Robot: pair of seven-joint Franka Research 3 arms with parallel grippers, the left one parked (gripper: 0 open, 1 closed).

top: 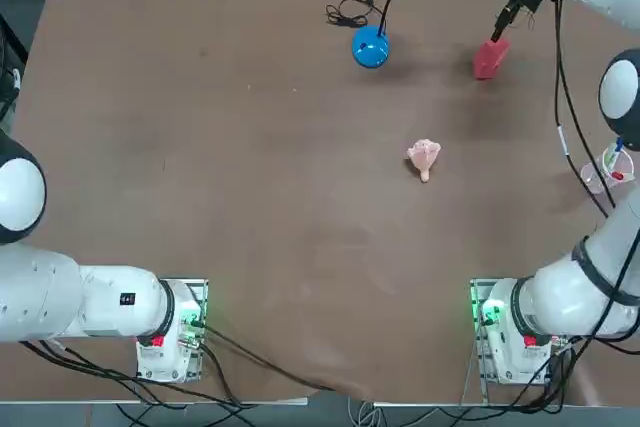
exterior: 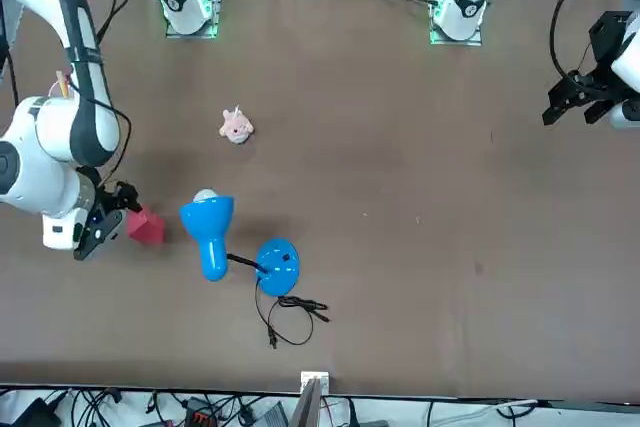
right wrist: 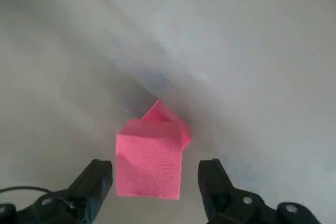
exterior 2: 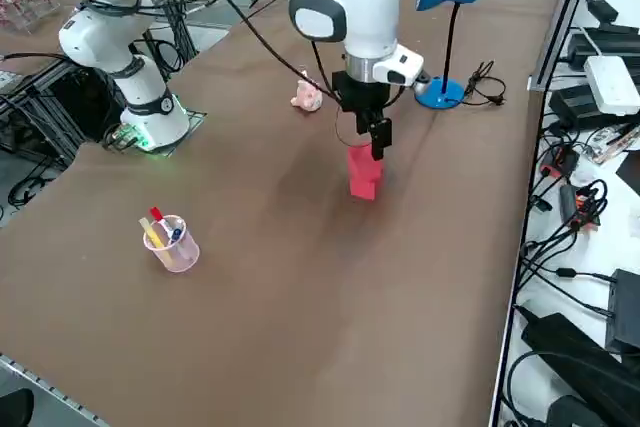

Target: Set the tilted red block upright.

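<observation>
The red block (top: pixel 490 57) is on the brown table near its far right corner. In the right side view the red block (exterior 2: pixel 364 174) looks taller than wide and stands nearly on end. My right gripper (top: pixel 504 21) hangs just above it, open. In the wrist view the two black fingers (right wrist: pixel 97 179) stand either side of the red block (right wrist: pixel 149 156) with gaps, touching nothing. From across the table the red block (exterior: pixel 146 227) shows right beside the right gripper (exterior: pixel 108 219). The side view puts the right gripper (exterior 2: pixel 379 137) directly over the block's top.
A blue desk lamp (top: pixel 370 47) with its black cable stands to the left of the block, near the far edge. A pale pink lumpy toy (top: pixel 424 158) lies closer to the robot. A clear cup with pens (top: pixel 606 169) sits at the right edge.
</observation>
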